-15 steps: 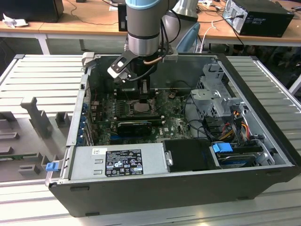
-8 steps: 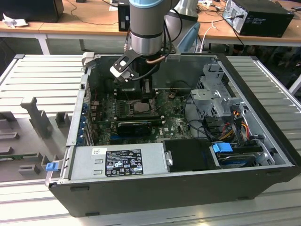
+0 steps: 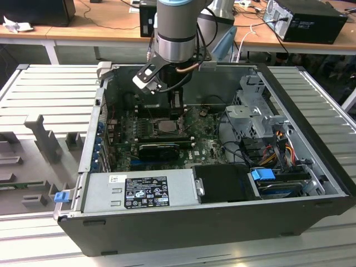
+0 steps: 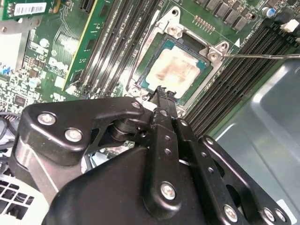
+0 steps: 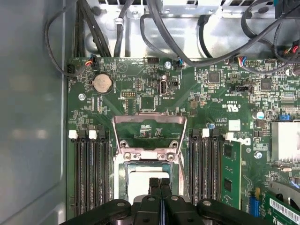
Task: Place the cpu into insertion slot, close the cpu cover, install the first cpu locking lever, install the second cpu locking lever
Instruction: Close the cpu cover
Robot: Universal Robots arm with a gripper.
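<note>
I'm hovering the gripper, fingers pinched together and empty, over the cpu sitting in the insertion slot, upper centre of the exterior view.

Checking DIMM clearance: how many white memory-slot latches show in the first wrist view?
4 white latches: two on one side of the insertion slot, two on the opposite side. Others at the slots' far ends may be hidden behind the gripper.

Grey power-supply box, coin battery
</note>
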